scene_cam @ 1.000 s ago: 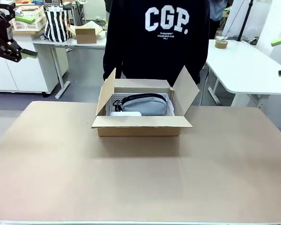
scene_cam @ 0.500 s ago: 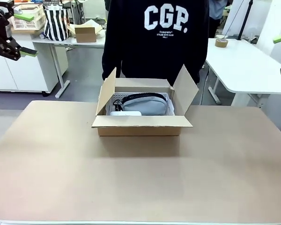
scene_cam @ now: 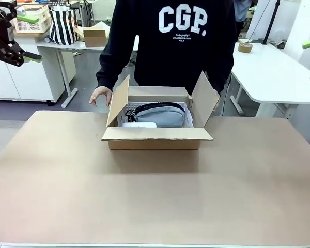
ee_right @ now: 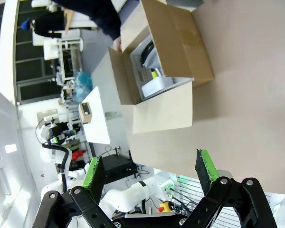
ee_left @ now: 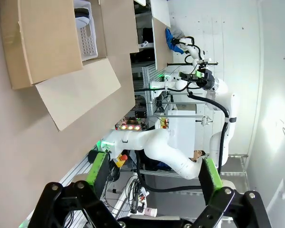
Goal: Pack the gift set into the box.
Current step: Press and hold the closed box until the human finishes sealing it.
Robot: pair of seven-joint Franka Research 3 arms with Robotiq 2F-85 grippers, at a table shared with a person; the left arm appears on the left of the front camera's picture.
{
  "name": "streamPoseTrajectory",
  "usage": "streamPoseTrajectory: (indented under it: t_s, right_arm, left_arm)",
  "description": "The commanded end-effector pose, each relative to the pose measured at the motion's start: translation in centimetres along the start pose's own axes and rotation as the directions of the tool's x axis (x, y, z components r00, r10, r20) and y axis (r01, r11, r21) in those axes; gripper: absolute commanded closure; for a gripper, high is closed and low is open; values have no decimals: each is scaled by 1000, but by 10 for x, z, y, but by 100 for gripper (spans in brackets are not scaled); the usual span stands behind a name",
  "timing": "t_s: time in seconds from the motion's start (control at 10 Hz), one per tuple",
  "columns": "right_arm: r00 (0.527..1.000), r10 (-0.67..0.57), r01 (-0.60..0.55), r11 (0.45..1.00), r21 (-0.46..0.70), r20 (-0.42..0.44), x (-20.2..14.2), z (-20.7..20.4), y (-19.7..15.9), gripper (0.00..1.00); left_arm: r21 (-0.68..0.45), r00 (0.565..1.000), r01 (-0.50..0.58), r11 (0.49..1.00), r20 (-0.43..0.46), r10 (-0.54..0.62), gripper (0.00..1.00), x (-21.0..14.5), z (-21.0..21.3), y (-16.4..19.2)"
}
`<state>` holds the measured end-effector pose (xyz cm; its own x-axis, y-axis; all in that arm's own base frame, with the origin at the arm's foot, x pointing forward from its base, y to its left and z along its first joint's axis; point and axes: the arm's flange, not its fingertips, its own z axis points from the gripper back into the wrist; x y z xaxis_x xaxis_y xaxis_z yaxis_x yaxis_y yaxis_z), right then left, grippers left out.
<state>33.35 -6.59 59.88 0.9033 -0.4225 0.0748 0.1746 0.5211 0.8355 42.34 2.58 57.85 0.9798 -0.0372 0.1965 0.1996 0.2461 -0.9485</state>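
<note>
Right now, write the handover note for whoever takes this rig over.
The left end effector is open and empty, raised at the table's left side.
The right end effector is open and empty, raised at the right.
The grey pouch and the flat white item lie inside the box.
The person's hand is beside its left flap.
Done: gift set packed.
Left: the flaps stand open; closing may follow.

A wide tabletop point(scene_cam: 155, 196) covered in brown board lies in the foreground, with grey floor point(scene_cam: 88, 95) behind it. At the back left, a white desk point(scene_cam: 78, 46) on metal legs carries a black-and-white striped bag point(scene_cam: 62, 26) and a small brown carton point(scene_cam: 95, 36). White cabinets with a pale slatted basket point(scene_cam: 36, 26) on top point(scene_cam: 18, 80) stand beside the desk. On the right, a white round-cornered table point(scene_cam: 271, 75) bears a roll of tape point(scene_cam: 243, 48).
</note>
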Motion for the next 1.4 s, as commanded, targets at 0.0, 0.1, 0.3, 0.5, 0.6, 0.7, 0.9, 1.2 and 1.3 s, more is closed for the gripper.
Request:
streamPoseTrajectory:
  t_s: [0.0, 0.1, 0.3, 0.5, 0.6, 0.7, 0.9, 1.2, 1.3]
  right_arm:
    - [1000, 22, -22, 999, 26, -1, 1, 0, 0, 0]
    - [1000, 22, -22, 999, 26, -1, 1, 0, 0, 0]
    - [1000, 22, -22, 999, 26, -1, 1, 0, 0, 0]
    - [1000, 22, -22, 999, 26, -1, 1, 0, 0, 0]
    - [1000, 22, -22, 999, 26, -1, 1, 0, 0, 0]
    - [1000, 22, -22, 999, 26, -1, 1, 0, 0, 0]
    - [1000, 22, -22, 999, 26, -1, 1, 0, 0, 0]
    - [1000, 22, -22, 999, 26, -1, 1, 0, 0, 0]
    - [1000, 22, -22, 999, 26, -1, 1, 0, 0, 0]
  left_arm:
    - [0, 1000, 6, 1000, -10, -6, 0, -2, 2, -1]
    - [0, 1000, 6, 1000, -10, -6, 0, -2, 2, -1]
    - [0, 1000, 6, 1000, -10, -6, 0, -2, 2, -1]
    - [0, 1000, 6, 1000, -10, -6, 0, -2, 2, -1]
    - [0, 1000, 6, 1000, -10, -6, 0, -2, 2, -1]
    - [0, 1000, 6, 1000, -10, -6, 0, -2, 2, -1]
    - [0, 1000, 6, 1000, -10, -6, 0, -2, 2, -1]
    - [0, 1000, 6, 1000, -10, -6, 0, -2, 2, -1]
    - [0, 1000, 6, 1000, -10, -6, 0, -2, 2, -1]
